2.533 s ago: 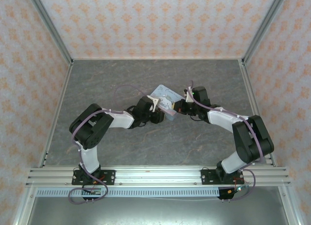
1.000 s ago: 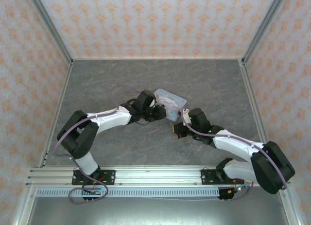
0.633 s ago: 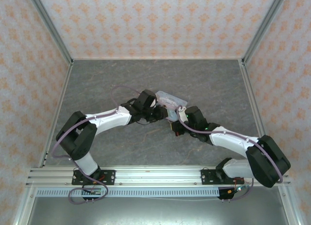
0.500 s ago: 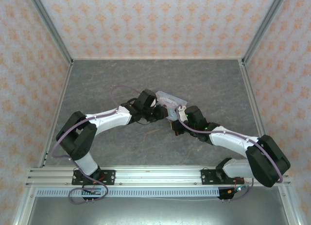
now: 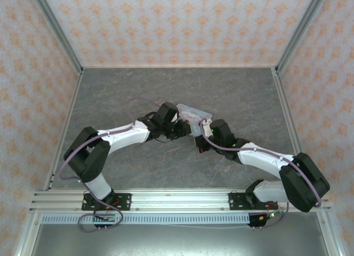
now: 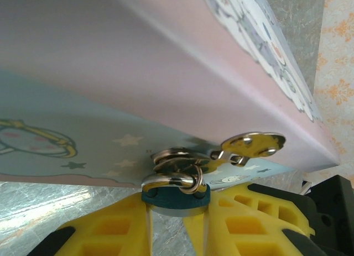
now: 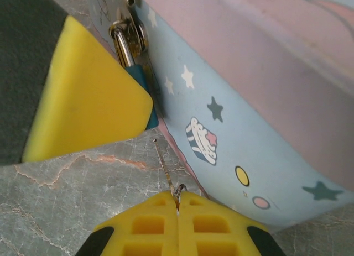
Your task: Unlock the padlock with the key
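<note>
No lettering, brand or number can be read; the pastel cartoon-printed rectangular tin bears stars and a cupcake.

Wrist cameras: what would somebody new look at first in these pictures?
The pastel tin with stars and cartoons grabs the eye first, lying in the middle of the table. At its front edge the left gripper pinches a little teal padlock. Close by, the right gripper pinches a thin key aimed toward the padlock.
</note>
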Controlling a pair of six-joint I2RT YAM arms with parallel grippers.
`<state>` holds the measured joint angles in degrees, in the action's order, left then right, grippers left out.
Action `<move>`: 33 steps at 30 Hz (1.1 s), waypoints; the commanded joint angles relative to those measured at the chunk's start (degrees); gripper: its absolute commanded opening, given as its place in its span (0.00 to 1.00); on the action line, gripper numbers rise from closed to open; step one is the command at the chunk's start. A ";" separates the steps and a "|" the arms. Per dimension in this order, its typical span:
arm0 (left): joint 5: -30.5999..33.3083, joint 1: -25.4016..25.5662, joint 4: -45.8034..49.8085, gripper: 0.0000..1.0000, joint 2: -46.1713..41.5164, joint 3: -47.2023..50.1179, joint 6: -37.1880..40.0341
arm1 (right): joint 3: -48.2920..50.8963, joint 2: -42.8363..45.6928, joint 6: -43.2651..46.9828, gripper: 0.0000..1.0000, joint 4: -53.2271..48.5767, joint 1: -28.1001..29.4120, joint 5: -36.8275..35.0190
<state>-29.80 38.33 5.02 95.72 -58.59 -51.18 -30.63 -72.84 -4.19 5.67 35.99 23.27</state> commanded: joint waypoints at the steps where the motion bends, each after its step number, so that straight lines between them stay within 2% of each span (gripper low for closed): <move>1: -0.28 0.60 0.31 0.25 -2.13 -1.75 -0.02 | -1.96 -0.41 0.85 0.00 2.74 0.41 -1.26; 13: 0.27 0.69 0.09 0.25 -2.21 -1.62 0.11 | -2.50 -2.82 0.80 0.00 3.72 0.40 0.83; 33: 1.22 0.63 0.39 0.25 -2.03 -1.70 0.04 | 0.30 -1.17 -0.54 0.00 5.62 0.41 1.47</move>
<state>-29.12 38.33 5.61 95.72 -58.59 -51.18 -31.07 -75.24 -4.43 8.45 35.99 24.43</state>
